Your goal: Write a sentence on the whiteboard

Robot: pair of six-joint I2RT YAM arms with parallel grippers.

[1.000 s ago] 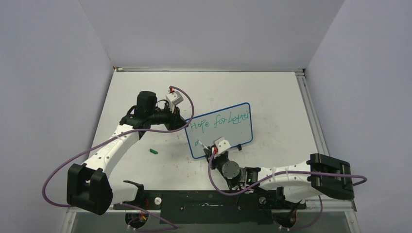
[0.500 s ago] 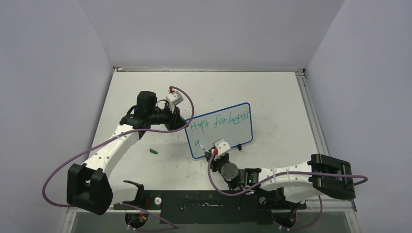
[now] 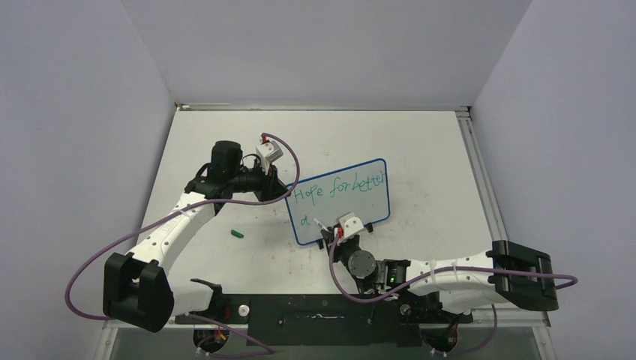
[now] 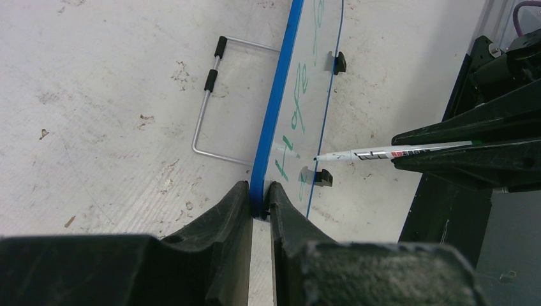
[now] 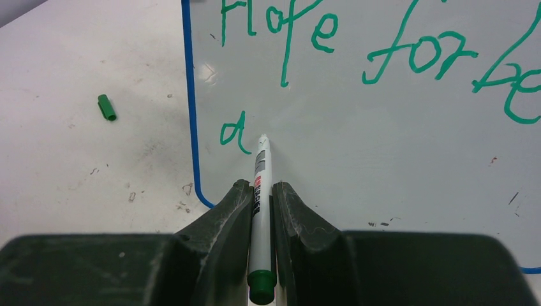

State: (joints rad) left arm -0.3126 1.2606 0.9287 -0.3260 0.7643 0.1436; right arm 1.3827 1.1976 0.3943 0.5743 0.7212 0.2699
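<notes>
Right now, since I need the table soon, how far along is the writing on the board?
Done: the first line, "Hope for better", is on the board. In hand: the left gripper clamps the board's blue edge, and the right gripper holds the marker, its tip just right of a lone "d" on the second line. Left: the rest of that word. The green cap lies on the table.

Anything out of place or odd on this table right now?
A green marker cap lies loose on the table, left of the whiteboard, which sits askew to the table's edges. Nothing looks spilled or damaged.
</notes>
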